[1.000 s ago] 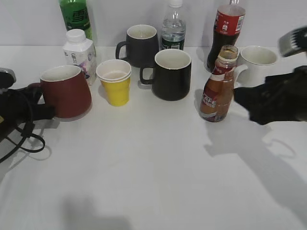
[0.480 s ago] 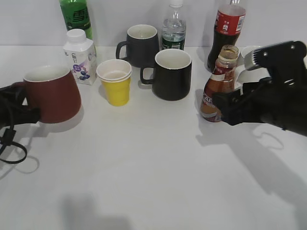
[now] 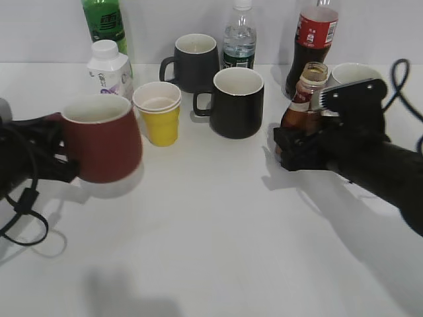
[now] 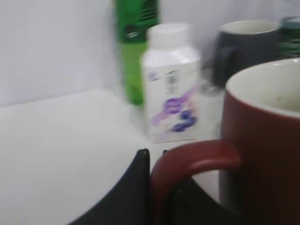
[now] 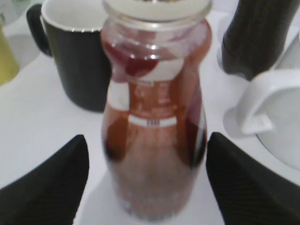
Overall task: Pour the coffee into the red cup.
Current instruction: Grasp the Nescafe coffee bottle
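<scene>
Left claw (image 4: 157,187) holds red cup (image 3: 102,139) by its handle; right claw (image 5: 145,180), wide, straddles coffee (image 5: 152,117); centred closing likely grips the open bottle.

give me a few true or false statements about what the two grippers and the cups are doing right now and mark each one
1. The left gripper grips the red cup by its handle. True.
2. The right gripper is clamped tight on the coffee bottle. False: its fingers stand either side of the bottle with gaps showing.
3. The coffee bottle has no cap on. True.
4. The yellow paper cup lies tipped over. False: it stands upright beside the red cup.
5. The red cup already holds coffee. False: its off-white inside looks empty.
</scene>
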Motion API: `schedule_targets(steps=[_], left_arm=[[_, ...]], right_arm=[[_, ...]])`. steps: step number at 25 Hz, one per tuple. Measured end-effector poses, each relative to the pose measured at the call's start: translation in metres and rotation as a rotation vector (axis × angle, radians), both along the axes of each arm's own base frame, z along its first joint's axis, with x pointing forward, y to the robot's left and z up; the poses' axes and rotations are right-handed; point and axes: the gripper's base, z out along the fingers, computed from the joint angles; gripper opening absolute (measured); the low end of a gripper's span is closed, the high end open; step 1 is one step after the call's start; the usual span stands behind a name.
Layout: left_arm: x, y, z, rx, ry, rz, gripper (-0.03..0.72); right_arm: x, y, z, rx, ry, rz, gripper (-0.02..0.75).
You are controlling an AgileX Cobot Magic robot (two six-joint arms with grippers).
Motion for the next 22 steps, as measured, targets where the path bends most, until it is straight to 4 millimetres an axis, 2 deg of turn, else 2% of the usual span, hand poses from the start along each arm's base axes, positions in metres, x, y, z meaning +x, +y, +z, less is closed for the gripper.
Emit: schedule_targets(steps=[6, 9, 12, 17, 22], left_arm=[[-0.009, -0.022, 0.0, 0.033, -0.013, -0.177, 0.046], [-0.015, -0.033, 0.0, 0.039, -0.018, -0.243, 0.046], [-0.016, -0.045, 0.0, 0.042, -0.026, -0.3, 0.046], [-0.011, -0.06, -0.002, 0.044, -0.035, -0.354, 0.046], [0.0, -0.07, -0.001, 0.053, -0.057, -0.395, 0.046]], right_arm=[[0.019, 0.009, -0.016, -0.003, 0.006, -0.001, 0.579], [0.023, 0.011, -0.017, 0.003, -0.008, -0.001, 0.503], [0.023, 0.011, -0.017, 0.004, -0.011, -0.001, 0.503], [0.023, 0.011, -0.016, -0.014, -0.024, 0.006, 0.503], [0.025, 0.013, -0.006, -0.021, -0.152, 0.03, 0.503]])
